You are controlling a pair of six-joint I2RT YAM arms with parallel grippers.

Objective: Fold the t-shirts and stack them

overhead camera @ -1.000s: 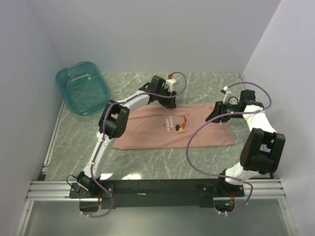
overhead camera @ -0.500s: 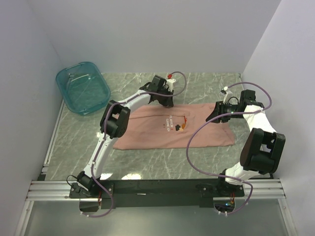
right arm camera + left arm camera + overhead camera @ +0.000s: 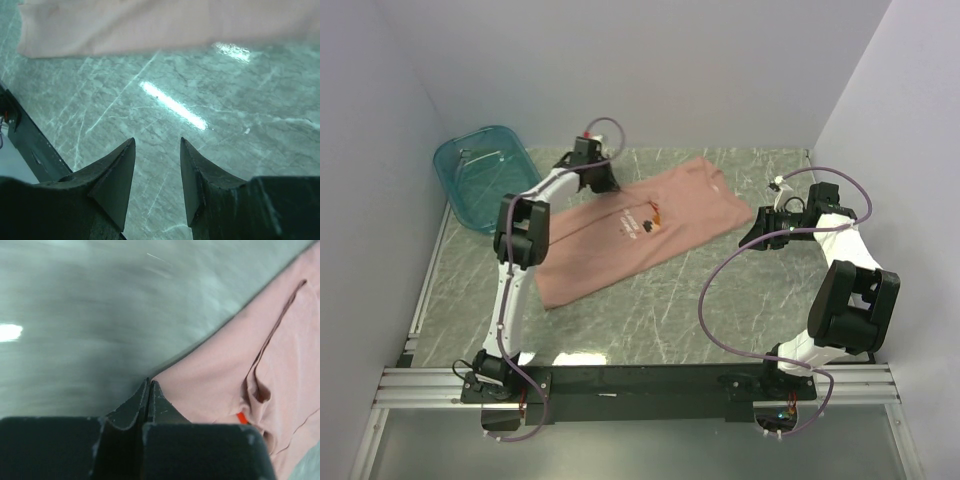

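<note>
The grey-green marbled desk (image 3: 660, 310) is enclosed by plain white walls (image 3: 650, 70) on three sides. Bright streaks of light (image 3: 172, 105) are reflected on its glossy surface.

One dusty-pink t-shirt (image 3: 640, 235) lies toward the far edge of the table (image 3: 670, 320). It looks like a single garment, though its layers are hard to separate from above. One teal tub (image 3: 485, 185) sits at the far left corner, and there are two grippers: the left gripper (image 3: 149, 385) and the right gripper (image 3: 157, 145).
</note>
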